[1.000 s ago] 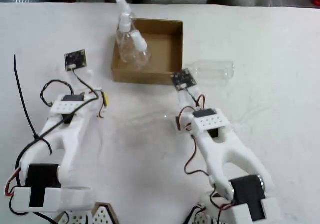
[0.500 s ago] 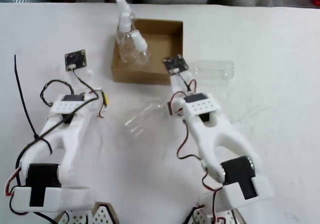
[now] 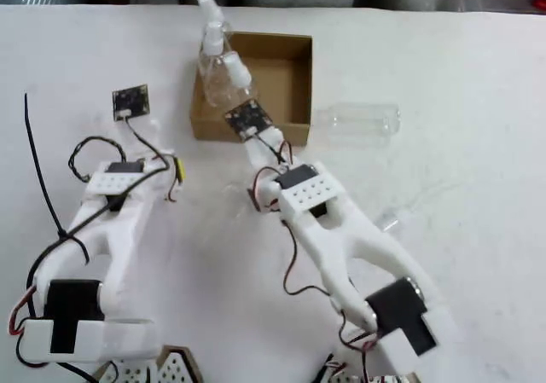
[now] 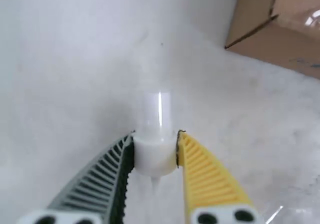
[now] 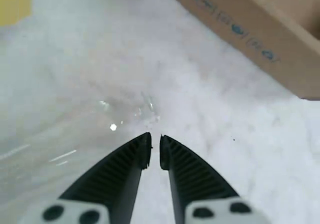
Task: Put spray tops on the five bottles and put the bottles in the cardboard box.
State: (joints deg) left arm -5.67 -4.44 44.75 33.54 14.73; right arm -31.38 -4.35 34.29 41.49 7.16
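In the upper centre of the high view, the cardboard box (image 3: 281,76) holds capped bottles (image 3: 223,72) against its left wall. A bare bottle (image 3: 363,123) lies to the right of the box. The left gripper (image 4: 155,134) pinches a spray top (image 4: 155,159). The right gripper (image 5: 155,149), near the box front, is nearly pressed together.

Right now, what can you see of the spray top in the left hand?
The spray top looks like white plastic. It has a round collar, a clear cap standing out past the fingertips and a thin tube pointing back toward the wrist. The left hand is shut on the collar from both sides. It is held over the white table, short of the cardboard box corner. Whether its tip touches the table is unclear.
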